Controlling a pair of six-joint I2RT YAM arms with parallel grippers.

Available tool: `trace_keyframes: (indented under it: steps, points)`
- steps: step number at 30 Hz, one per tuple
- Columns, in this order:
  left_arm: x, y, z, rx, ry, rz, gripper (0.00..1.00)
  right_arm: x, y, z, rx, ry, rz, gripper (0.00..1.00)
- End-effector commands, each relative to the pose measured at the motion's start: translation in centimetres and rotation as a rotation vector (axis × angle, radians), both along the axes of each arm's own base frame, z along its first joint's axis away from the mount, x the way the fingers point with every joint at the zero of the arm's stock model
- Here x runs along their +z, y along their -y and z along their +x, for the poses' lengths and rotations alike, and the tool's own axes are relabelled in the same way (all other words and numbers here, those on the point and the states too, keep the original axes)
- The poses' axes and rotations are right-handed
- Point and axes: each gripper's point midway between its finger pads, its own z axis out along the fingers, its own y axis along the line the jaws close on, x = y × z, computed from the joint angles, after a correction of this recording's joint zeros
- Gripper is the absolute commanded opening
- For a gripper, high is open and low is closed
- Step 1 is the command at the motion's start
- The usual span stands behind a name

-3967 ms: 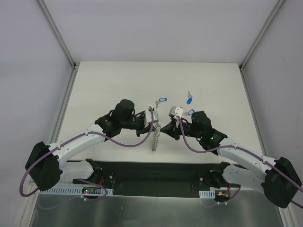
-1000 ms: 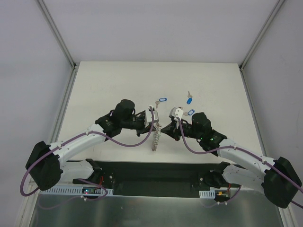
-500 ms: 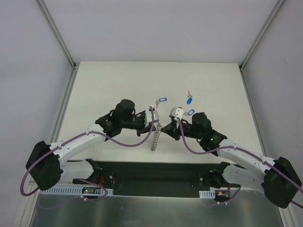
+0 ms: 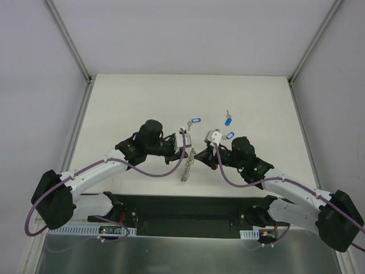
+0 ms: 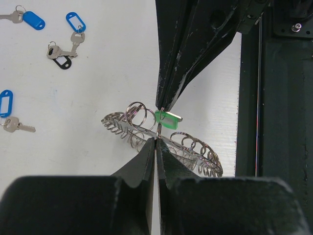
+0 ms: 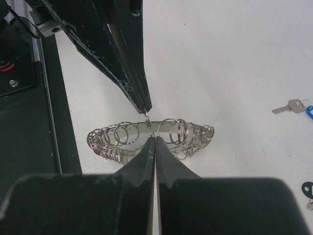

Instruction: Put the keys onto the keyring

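Grey metal keyring (image 4: 186, 165), large and fringed with small wire loops, is hanging edge-on between the two arms above the white table (image 4: 131, 103). In the top view it is reading as a short chain, and only the wrist views are showing it as a full ring. The left gripper (image 5: 156, 141) is clenching its jaws on a fringe loop. The right gripper (image 6: 155, 140) is likewise clenched at the rim, with a small wire loop at its tips. A green oval plastic tag (image 5: 167, 120) is appearing in the left wrist view alone, just beside the right gripper's tips. Counts:
- one keyring
- three small silver blue-tagged keys (image 5: 33, 20) lying on the table, well apart from the ring
- one black-tagged key (image 5: 54, 51)
- one green tag
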Motion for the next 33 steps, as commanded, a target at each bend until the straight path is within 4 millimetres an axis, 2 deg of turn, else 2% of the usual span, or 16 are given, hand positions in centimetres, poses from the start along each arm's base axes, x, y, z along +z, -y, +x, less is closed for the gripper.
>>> trace_keyframes:
  steps: [1, 33]
  points:
    - [0.83, 0.61, 0.0, -0.014, 0.025, -0.026, 0.0, 1.97, -0.2, 0.41, 0.002, 0.074, 0.056, 0.01]
    - [0.82, 0.56, -0.01, -0.013, 0.023, -0.027, 0.0, 2.27, -0.5, 0.5, 0.002, 0.096, 0.096, 0.01]
